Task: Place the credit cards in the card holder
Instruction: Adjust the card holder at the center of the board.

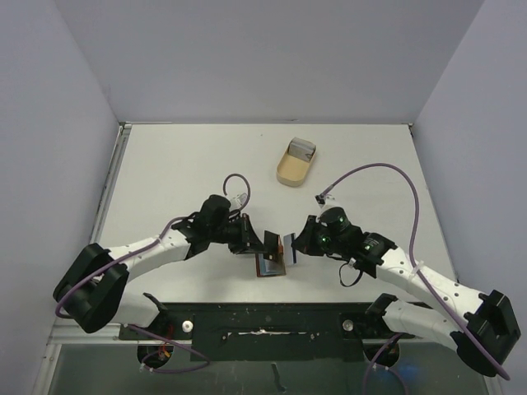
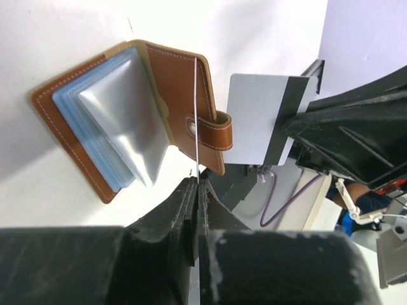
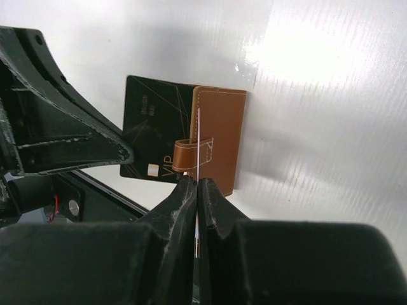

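The card holder lies open on the table between the arms; its reddish-brown cover with strap and clear sleeves show in the left wrist view. My left gripper is shut on a black credit card, seen edge-on in its own view and held just above the holder. My right gripper is shut on a pale credit card with a dark stripe, held upright beside the holder's strap. The two grippers face each other over the holder.
A tan oval tray stands at the back, right of centre. Purple cables loop over both arms. Grey walls close in the white table on three sides.
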